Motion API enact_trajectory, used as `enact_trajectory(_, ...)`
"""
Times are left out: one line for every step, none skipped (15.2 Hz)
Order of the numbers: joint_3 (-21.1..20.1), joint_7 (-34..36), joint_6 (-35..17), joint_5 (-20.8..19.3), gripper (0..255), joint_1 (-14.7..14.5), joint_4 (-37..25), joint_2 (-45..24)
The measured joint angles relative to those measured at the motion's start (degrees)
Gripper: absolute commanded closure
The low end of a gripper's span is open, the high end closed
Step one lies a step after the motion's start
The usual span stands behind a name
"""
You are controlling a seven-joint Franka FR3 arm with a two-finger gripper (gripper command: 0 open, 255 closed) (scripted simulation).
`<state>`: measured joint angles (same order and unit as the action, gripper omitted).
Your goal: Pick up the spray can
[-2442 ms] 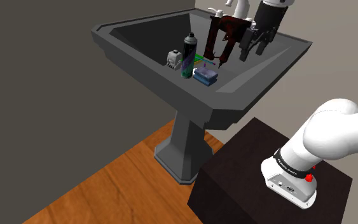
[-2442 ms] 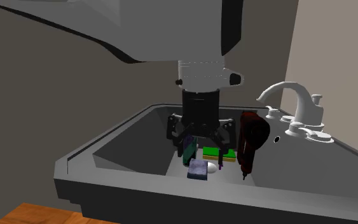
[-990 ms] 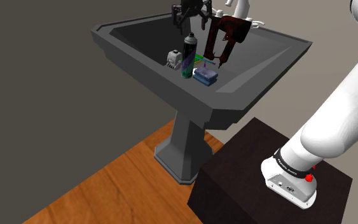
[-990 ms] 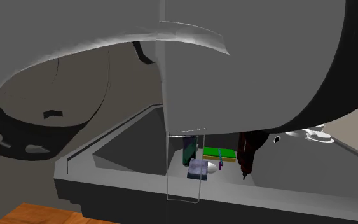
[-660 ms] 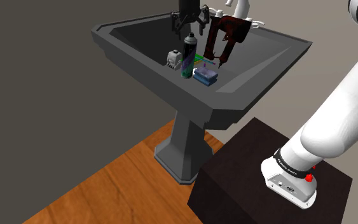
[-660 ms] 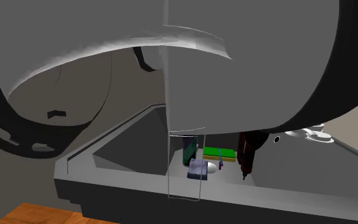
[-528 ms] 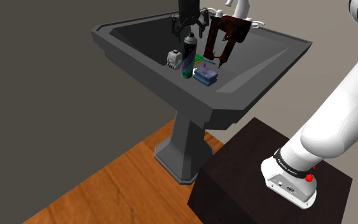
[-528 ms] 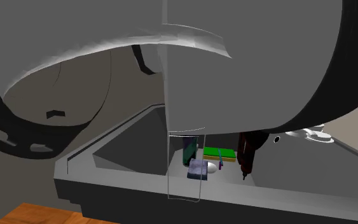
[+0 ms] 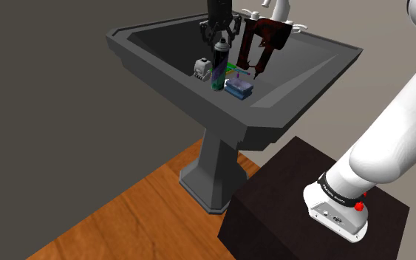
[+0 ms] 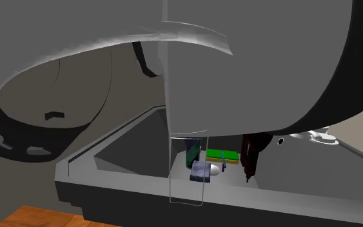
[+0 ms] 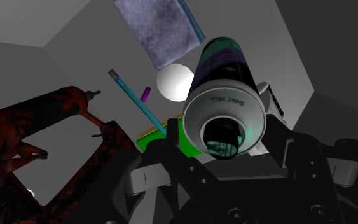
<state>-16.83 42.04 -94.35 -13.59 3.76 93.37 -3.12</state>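
Observation:
The spray can [image 9: 218, 65] stands upright in the dark grey pedestal sink [image 9: 162, 55]; it has a dark body, a green and purple label and a pale cap. In the wrist view its cap [image 11: 225, 124] faces me. My black gripper [image 9: 219, 35] hangs straight above the can, open, its fingertips level with the cap. The wrist view has the gripper [image 11: 229, 156] with one finger [image 11: 165, 159] on each side of the cap, not pressing on it. A strip of the can [image 10: 191, 153] shows under the arm in the second exterior view.
Beside the can lie a dark red nail gun [image 9: 261, 40], a blue sponge [image 9: 239, 89], a green block [image 10: 222, 155], a small white-grey object [image 9: 202, 68], a white ball [image 11: 175, 83] and a thin stick [image 11: 136, 98]. The faucet [image 10: 318, 137] is behind. My arm [image 10: 251, 58] blocks most of the second exterior view.
The gripper crossed from the sink's rim at the shoulder view's right to above the can, then came down until its open fingers flank the cap. The can has not moved.

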Motion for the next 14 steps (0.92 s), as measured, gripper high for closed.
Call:
enact_trajectory(0.0,0.0,0.0,0.0,255,0.0,0.0,0.0)
enact_trajectory(0.0,0.0,0.0,0.0,255,0.0,0.1,0.1)
enact_trajectory(0.0,0.0,0.1,0.0,255,0.0,-0.1,-0.1)
enact_trajectory(0.0,0.0,0.5,0.0,255,0.0,-0.5,-0.2)
enact_trajectory(-0.1,-0.1,1.2,-0.1,255,-0.1,-1.4,-0.4)
enact_trajectory(-0.1,-0.2,1.8,-0.1,255,-0.1,-2.0,-0.4)
enact_trajectory(-0.1,-0.4,2.7,-0.1,255,-0.1,-3.1,-0.6)
enact_trajectory(-0.1,-0.5,3.5,-0.2,255,-0.2,-4.1,-0.9)
enact_trajectory(-0.2,-0.5,4.3,-0.2,255,-0.3,-5.0,-1.0)
enact_trajectory(-0.2,-0.7,5.1,-0.3,255,-0.3,-6.0,-1.2)
enact_trajectory(-0.2,-0.8,5.8,-0.3,255,-0.4,-7.0,-1.4)
enact_trajectory(-0.3,-0.9,6.6,-0.4,255,-0.4,-8.1,-1.7)
enact_trajectory(-0.3,-0.9,7.5,-0.5,255,-0.5,-9.0,-1.9)
enact_trajectory(-0.4,-1.0,8.5,-0.7,255,-0.7,-10.6,-2.4)
